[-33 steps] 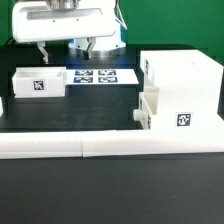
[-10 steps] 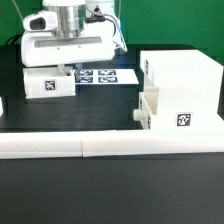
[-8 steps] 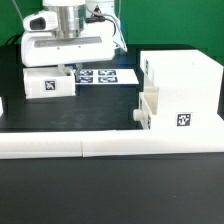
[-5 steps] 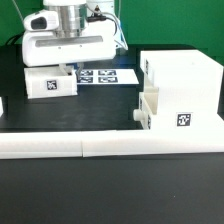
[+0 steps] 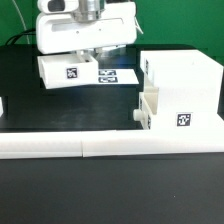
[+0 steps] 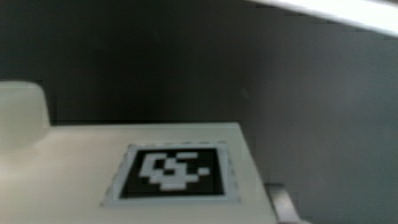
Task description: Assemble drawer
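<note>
In the exterior view my gripper (image 5: 83,57) is shut on a small white open-top tray (image 5: 68,71) with a square tag on its side. It holds the tray tilted above the black table, to the exterior view's left of the large white drawer shell (image 5: 182,84). A second small tray (image 5: 148,110) sits partly inside the shell's open front. The blurred wrist view shows the held tray's white wall and tag (image 6: 175,170) close up, with one finger (image 6: 286,201) beside it.
The marker board (image 5: 116,76) lies on the table behind the held tray. Long low white border bars (image 5: 100,148) run along the table's front. A white piece (image 5: 2,104) shows at the exterior view's left edge.
The gripper came down onto the small tray and closed on it. It has now lifted the tray off the table and carried it toward the exterior view's right, tilted.
</note>
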You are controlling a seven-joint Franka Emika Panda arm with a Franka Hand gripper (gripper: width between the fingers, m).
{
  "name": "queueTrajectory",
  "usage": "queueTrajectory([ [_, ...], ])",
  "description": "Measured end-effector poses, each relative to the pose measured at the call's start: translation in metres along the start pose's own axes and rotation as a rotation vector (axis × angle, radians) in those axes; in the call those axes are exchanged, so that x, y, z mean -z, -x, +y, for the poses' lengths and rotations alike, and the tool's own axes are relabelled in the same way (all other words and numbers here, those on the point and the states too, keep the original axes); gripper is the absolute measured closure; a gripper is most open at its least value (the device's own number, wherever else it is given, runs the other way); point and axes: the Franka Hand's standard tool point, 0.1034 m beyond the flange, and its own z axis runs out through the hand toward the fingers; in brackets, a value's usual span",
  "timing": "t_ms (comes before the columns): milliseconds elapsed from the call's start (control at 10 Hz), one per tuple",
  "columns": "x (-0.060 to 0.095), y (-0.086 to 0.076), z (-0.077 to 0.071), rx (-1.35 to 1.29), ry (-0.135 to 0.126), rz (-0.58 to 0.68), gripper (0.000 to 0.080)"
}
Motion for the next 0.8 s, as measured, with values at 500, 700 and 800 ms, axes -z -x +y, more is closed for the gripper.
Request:
queueTrajectory([
  [500,-0.002,-0.003,0.0,0.033,-0.001,0.0,0.0757],
  [700,-0.005,-0.005,0.003,0.238,-0.006,-0.008,0.0757],
  [800,-0.003,-0.02,0.007,0.329,-0.01,-0.006,0.0757],
])
